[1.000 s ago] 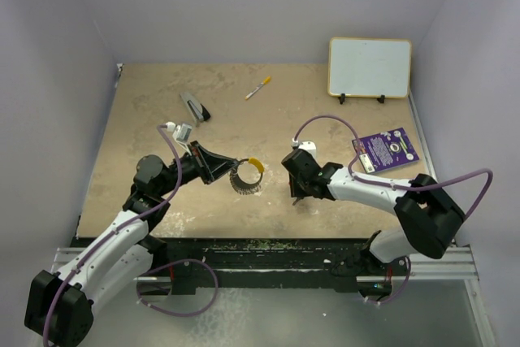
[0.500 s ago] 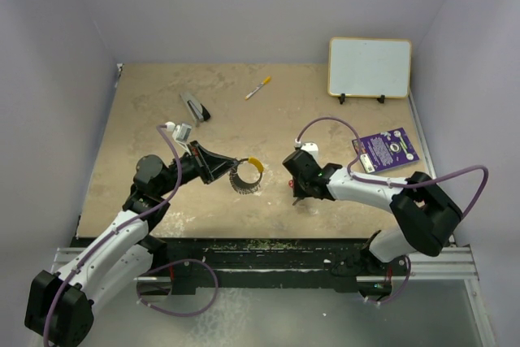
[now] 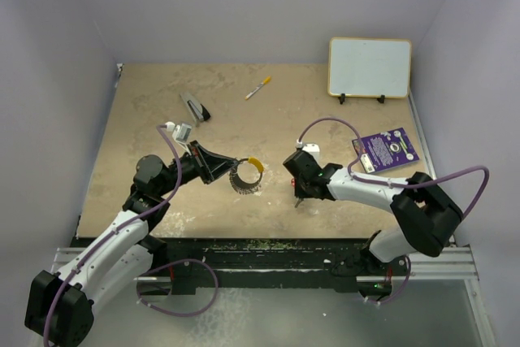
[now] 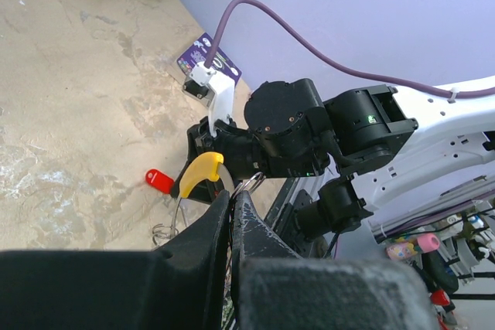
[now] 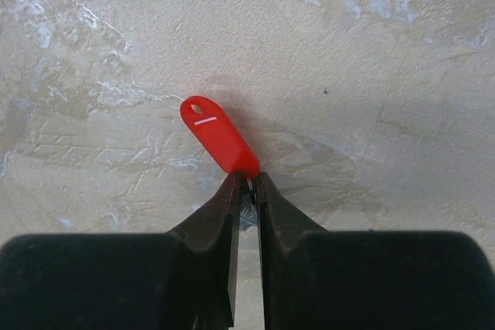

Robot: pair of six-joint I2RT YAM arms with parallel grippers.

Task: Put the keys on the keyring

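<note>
Right fingers [image 5: 215,226] low on desk [image 5: 371,52], pinched nearly together on keys [image 5: 220,138], only at tip of red end. Thin grip: keys may slip out, drop when lifted. Left fingers [image 4: 207,231] tight together on keyring [image 4: 198,177], near keys, not touching.

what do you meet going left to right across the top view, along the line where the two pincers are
left pincer holding the keyring → right pincer closed on the keys → purple booklet
</note>
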